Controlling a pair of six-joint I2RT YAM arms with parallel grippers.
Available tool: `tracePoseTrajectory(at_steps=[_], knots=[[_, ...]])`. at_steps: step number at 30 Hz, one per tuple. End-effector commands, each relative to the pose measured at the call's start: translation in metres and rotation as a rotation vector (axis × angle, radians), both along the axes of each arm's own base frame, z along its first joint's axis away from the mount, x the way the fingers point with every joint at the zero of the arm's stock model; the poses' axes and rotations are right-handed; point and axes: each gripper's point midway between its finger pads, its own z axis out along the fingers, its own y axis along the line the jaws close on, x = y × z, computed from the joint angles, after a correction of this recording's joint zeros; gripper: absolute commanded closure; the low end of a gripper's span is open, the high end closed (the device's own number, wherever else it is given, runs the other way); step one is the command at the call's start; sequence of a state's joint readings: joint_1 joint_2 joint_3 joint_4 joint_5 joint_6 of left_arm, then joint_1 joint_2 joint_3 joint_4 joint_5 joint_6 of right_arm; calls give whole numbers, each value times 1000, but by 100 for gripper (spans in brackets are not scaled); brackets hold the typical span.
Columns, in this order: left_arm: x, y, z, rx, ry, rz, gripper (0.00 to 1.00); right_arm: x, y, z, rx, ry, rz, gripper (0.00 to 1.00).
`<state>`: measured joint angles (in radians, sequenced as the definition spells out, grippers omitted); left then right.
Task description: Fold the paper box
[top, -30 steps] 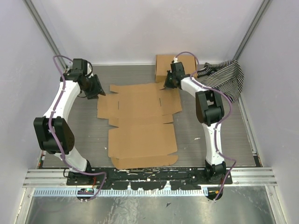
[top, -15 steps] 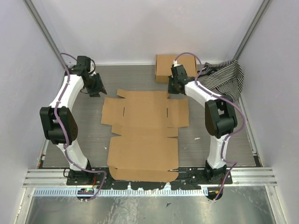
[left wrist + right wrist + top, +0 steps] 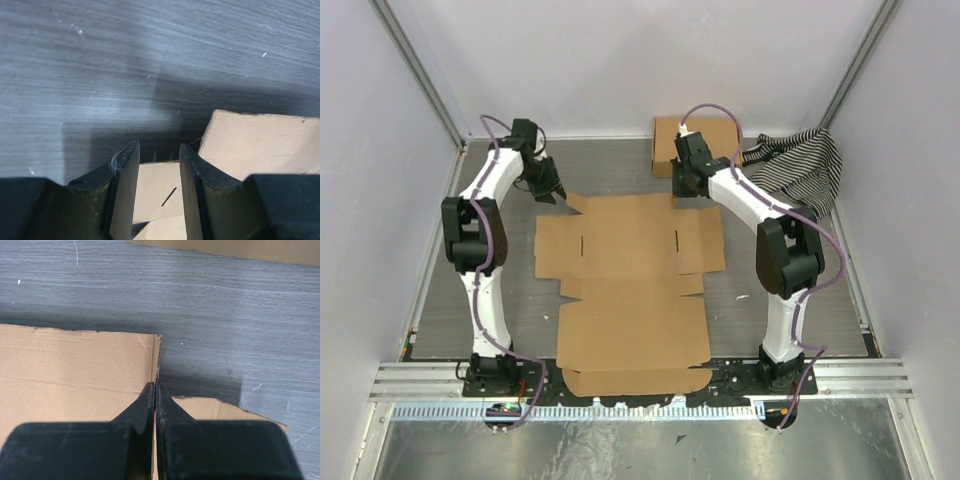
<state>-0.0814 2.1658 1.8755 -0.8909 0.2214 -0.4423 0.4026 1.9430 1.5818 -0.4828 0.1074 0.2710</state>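
The paper box [image 3: 630, 290] lies flat and unfolded in the middle of the table, as a brown die-cut sheet with flaps and slots. My right gripper [image 3: 682, 188] is at its far right corner. In the right wrist view the gripper [image 3: 156, 385] is shut on the sheet's corrugated edge [image 3: 158, 355]. My left gripper [image 3: 555, 192] hovers at the far left corner. In the left wrist view it [image 3: 157, 147] is open and empty, and the cardboard [image 3: 255, 145] with a slot shows below and between the fingers.
A ready-made flat brown box [image 3: 700, 135] sits at the back, just behind my right gripper. A black-and-white striped cloth [image 3: 800, 165] lies at the back right. Grey walls close in both sides and the back.
The cardboard sheet has squared up and slid toward the near edge. My left arm has swung right to the sheet's far left corner. My right gripper stays at the far right corner.
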Motion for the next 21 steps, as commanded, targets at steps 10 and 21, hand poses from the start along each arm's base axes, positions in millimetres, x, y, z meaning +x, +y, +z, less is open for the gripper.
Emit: tracePoseTrajectory(at_steps=[10,21], knots=[[11,-35,-1,-33,-24,-63,58,20,11,-6,8,22,0,99],[-1,-86,-13,-18,13,-169,58,20,28,-18,22,71,39,98]])
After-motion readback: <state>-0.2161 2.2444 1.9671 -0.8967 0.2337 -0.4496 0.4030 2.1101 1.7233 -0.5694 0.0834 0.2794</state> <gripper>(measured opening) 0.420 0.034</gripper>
